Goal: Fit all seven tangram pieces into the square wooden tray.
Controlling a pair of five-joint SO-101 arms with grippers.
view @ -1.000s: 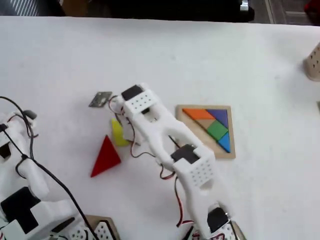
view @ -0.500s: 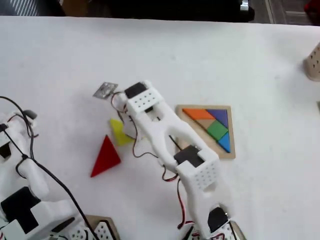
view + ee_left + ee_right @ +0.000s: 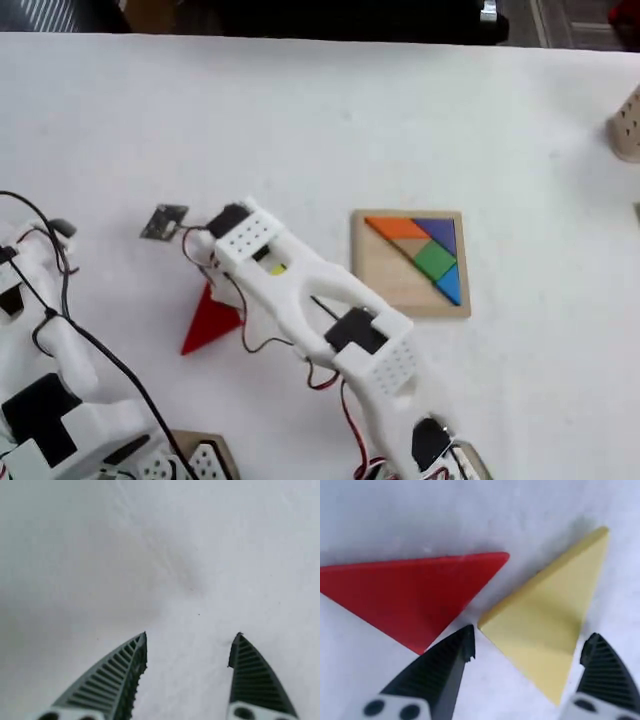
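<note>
White table (image 3: 400, 120) carries square wooden tray (image 3: 395, 290), coloured pieces (image 3: 435, 260) filling its far-right half; red triangle (image 3: 208, 322) left of tray, yellow triangle (image 3: 550, 615) just beside it; right gripper (image 3: 530, 635) spread, straddling yellow triangle; left gripper (image 3: 191, 635) spread over bare table.

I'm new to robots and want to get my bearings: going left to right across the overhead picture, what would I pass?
Left arm → red triangle → yellow triangle, glimpsed through the right arm → wooden tray → beige holed block at the edge.
</note>
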